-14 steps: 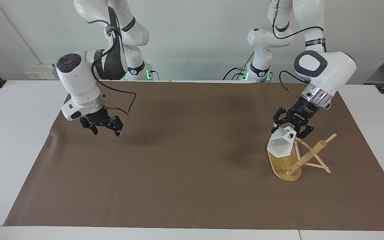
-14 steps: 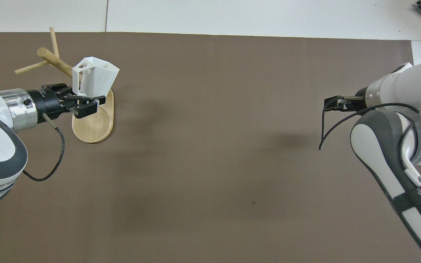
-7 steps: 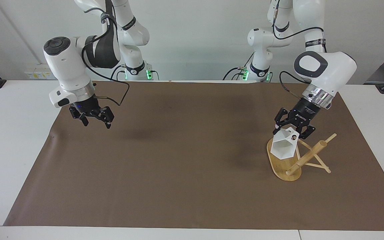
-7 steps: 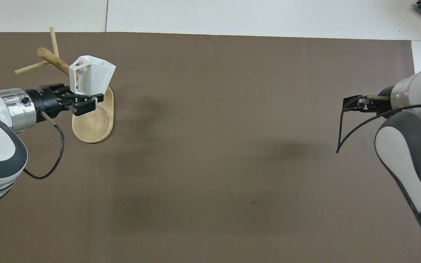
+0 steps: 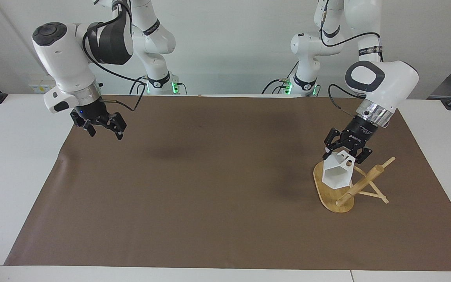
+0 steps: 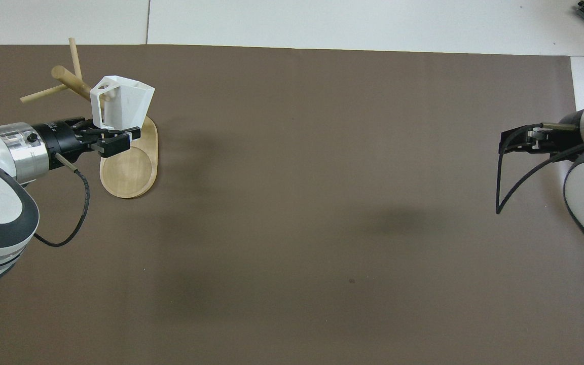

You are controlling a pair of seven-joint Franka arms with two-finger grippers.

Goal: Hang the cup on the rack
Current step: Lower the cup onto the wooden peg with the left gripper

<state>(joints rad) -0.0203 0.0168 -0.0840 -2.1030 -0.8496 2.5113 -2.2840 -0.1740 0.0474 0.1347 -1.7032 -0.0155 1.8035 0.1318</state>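
The cup [image 5: 338, 174] is held in the closed jaws of the left gripper [image 5: 347, 150], over the rack [image 5: 343, 192] near the bench's left-arm end. The hanging step appears in hand; next, the handle hole must be threaded onto a peg. The right gripper [image 5: 100, 125] is moving up and away, jaws open and empty.

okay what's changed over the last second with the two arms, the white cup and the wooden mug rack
The left gripper, shut on the white faceted cup, has barely moved, holding it near the post of the light bamboo mug rack. The right gripper, open and empty, has pulled up and back toward its own end of the brown mat. The rack has not moved.
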